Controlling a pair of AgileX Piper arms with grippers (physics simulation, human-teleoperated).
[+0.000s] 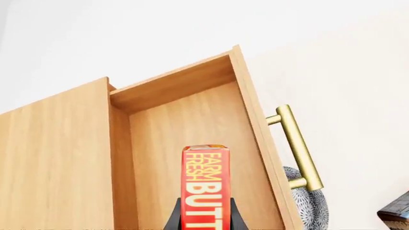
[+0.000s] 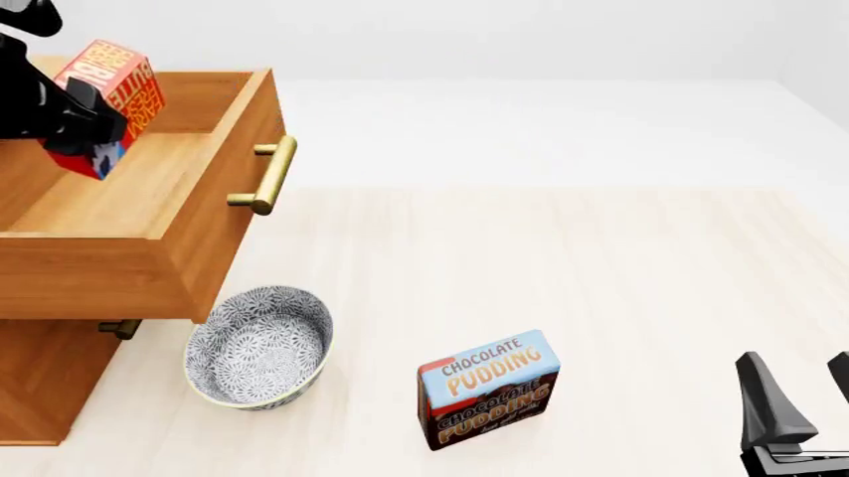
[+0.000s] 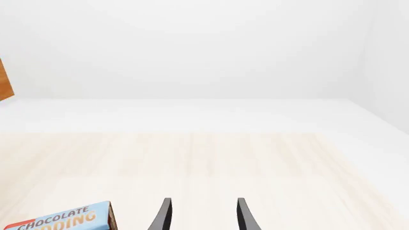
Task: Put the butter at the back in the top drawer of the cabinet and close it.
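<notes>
Butter (image 2: 117, 91) hangs tilted over the top drawer (image 2: 159, 179), long axis slanting downward.

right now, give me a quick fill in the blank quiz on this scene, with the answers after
1. The left gripper holds the butter above the open top ____.
2. The patterned bowl on the table holds ____.
3. The right gripper has its fingers ____ and grips nothing.
4. The large blue box on the table reads chocolate ____.

Missing words: drawer; nothing; open; pudding
</notes>
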